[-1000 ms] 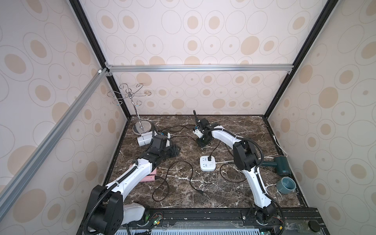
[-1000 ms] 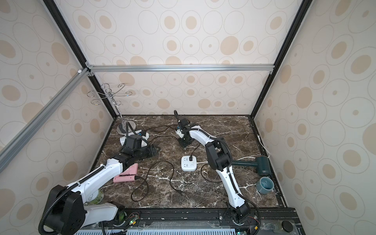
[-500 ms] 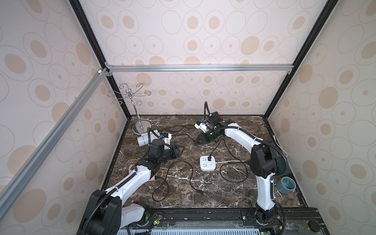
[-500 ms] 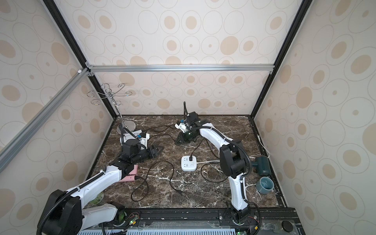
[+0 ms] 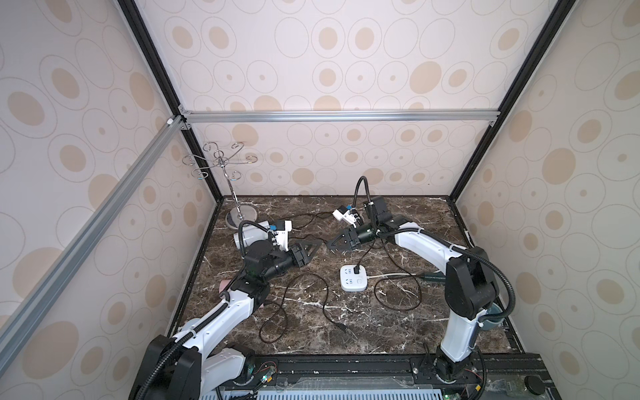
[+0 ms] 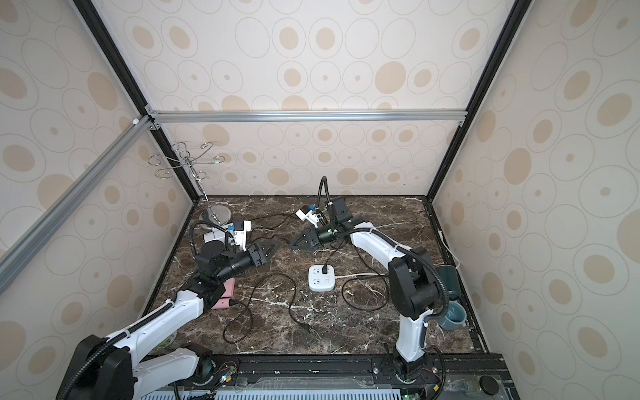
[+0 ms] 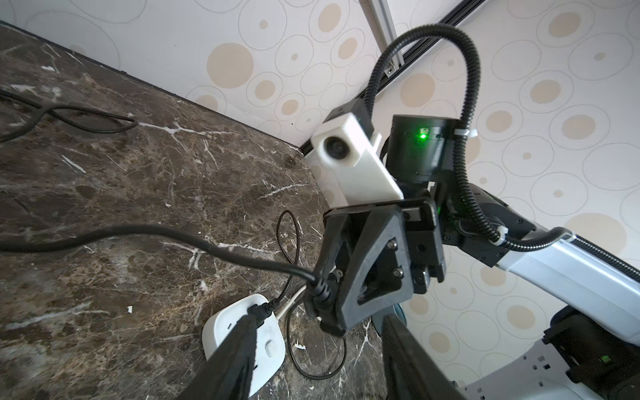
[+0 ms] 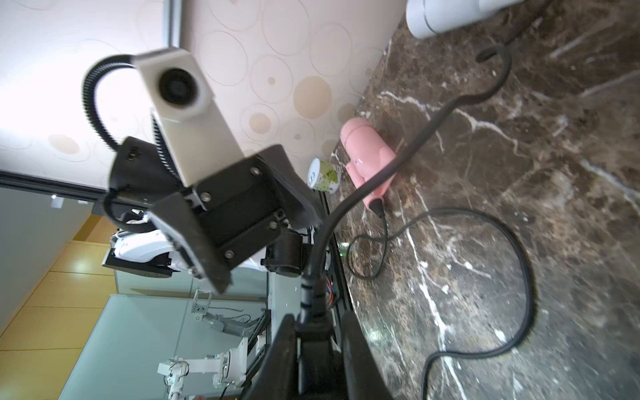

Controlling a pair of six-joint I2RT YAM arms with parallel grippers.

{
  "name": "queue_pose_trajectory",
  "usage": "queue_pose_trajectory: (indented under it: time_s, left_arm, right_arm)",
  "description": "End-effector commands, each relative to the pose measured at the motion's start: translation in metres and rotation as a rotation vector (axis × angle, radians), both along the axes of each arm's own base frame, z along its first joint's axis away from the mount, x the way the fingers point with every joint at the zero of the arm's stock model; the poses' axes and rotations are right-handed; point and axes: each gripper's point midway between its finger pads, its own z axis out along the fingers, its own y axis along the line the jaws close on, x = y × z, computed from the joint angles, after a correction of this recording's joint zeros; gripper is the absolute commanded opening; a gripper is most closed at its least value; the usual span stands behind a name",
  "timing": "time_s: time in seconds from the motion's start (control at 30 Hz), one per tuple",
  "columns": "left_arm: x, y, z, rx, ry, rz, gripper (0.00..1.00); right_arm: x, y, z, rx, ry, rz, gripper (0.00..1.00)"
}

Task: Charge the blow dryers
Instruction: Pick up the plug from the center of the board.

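Note:
My right gripper (image 8: 313, 349) is shut on a black plug (image 8: 311, 332), held above the table's middle back; its cord runs off toward the white blow dryer (image 8: 443, 14). Facing it a short gap away, my left gripper (image 7: 318, 363) is open and empty. In both top views the two grippers (image 5: 308, 251) (image 5: 334, 244) point tip to tip. The white dryer (image 5: 251, 235) lies behind my left arm, the pink dryer (image 6: 225, 294) beneath that arm, and the dark green dryer (image 6: 450, 280) at the right edge behind my right arm. The white power strip (image 5: 354, 277) holds one black plug.
Loose black cords loop over the marble table (image 5: 381, 322) in front of the strip. A metal hook stand (image 5: 239, 214) is at the back left corner. A teal cup (image 6: 453, 317) sits at the right front, and a small patterned cup (image 8: 323, 175) beside the pink dryer.
My right arm's elbow has swung out to the right while its gripper kept the plug near the middle. My left gripper has edged toward it and opened a little wider.

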Motion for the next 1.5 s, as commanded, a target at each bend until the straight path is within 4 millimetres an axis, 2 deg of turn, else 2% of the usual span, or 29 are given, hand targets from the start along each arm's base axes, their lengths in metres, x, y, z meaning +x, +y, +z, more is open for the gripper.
queue_pose_trajectory:
  time_s: [0.0, 0.2, 0.37, 0.43, 0.83, 1.0, 1.27, 1.47]
  left_arm:
    - [-0.005, -0.007, 0.014, -0.05, -0.032, -0.044, 0.55]
    - [-0.011, -0.015, 0.025, -0.097, -0.057, -0.107, 0.54]
    - [-0.004, -0.016, 0.016, -0.087, -0.025, -0.094, 0.52]
    - [-0.004, -0.017, 0.018, -0.1, -0.029, -0.102, 0.52]
    - [-0.005, -0.021, 0.035, -0.13, -0.067, -0.128, 0.49]
    - [-0.009, -0.018, 0.039, -0.103, -0.074, -0.128, 0.51]
    - [-0.004, -0.004, 0.043, -0.084, -0.078, -0.074, 0.55]
    - [0.001, -0.012, 0.044, -0.108, -0.072, -0.121, 0.58]
  right_arm:
    - [-0.004, 0.003, 0.034, 0.13, -0.057, 0.038, 0.0]
    - [-0.004, 0.006, 0.04, 0.184, -0.048, 0.053, 0.0]
    - [-0.009, 0.006, 0.043, 0.198, -0.055, 0.066, 0.0]
    - [-0.014, 0.007, 0.045, 0.207, -0.061, 0.084, 0.0]
    - [-0.022, 0.009, 0.038, 0.228, -0.037, 0.125, 0.0]
    - [-0.024, 0.008, 0.037, 0.23, -0.037, 0.129, 0.0]
    - [-0.025, 0.007, 0.036, 0.234, -0.034, 0.132, 0.0]
    - [-0.027, 0.007, 0.04, 0.244, -0.045, 0.137, 0.0]
